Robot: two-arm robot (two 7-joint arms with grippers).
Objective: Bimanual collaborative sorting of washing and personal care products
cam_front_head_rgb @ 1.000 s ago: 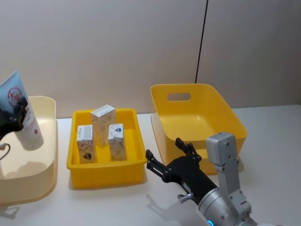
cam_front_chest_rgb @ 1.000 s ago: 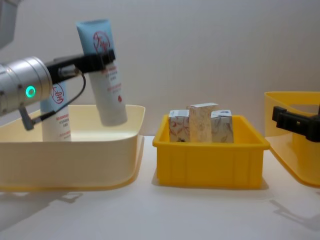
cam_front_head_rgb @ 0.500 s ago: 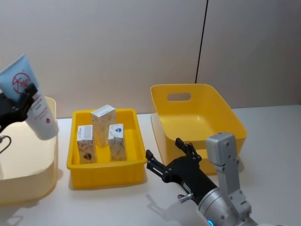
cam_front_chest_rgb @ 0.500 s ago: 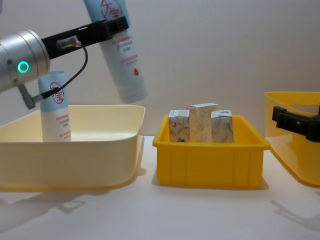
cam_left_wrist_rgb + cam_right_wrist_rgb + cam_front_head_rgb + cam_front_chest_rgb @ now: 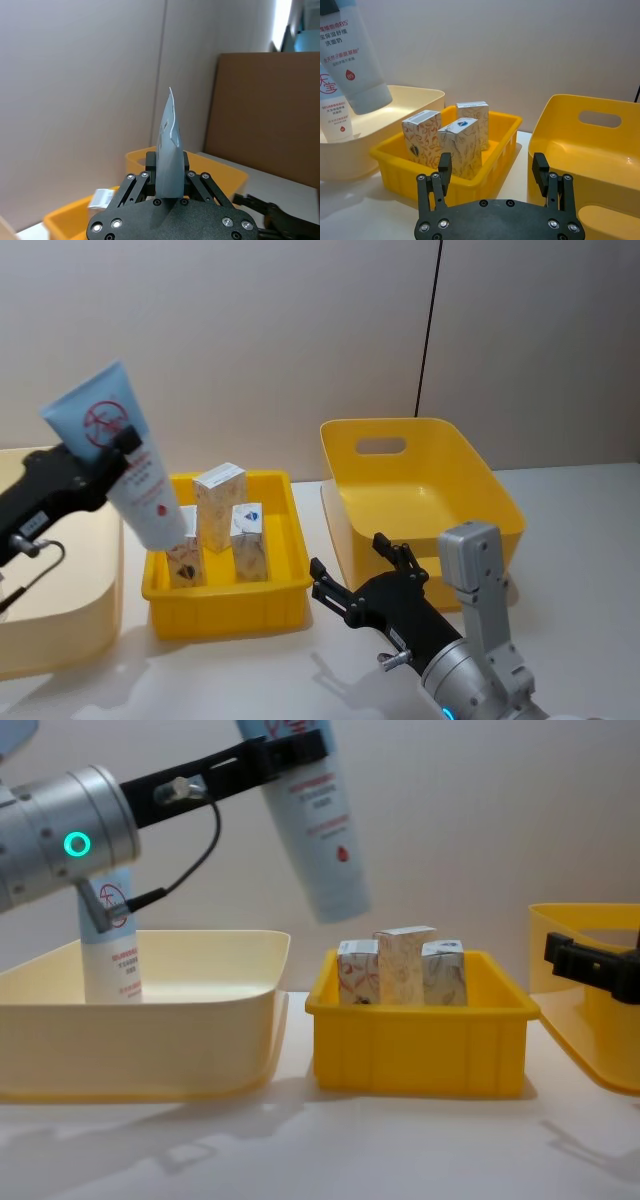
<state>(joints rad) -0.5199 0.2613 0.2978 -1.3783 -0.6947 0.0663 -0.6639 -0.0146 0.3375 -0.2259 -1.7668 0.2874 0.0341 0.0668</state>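
Left claw is clamped across the upper body of a tall pale-blue-to-white plastic squeeze tube with red print. The crimped end is up, the cap end hangs low, and the tube tilts. In the left wrist view the jaws press both flat faces of the tube.

Below the tube's cap end lies the near-left corner of the small yellow plastic tray. Three mottled beige cartons stand upright inside, close under the cap but apart from it. Behind and below the claw sits the cream plastic bin, where a second tube of the same kind stands upright.

Right claw hangs low over the white surface, beyond the tray, jaws spread wide and holding nothing. The large yellow plastic bin with a handle slot sits just past it.

Judgement: the tube is in mid-carry, probably to the small yellow tray. The next move calls for passing above the carton tops, then lowering into the tray.

Clearances: open air above the tray. Watch the carton tops and the tray rim.
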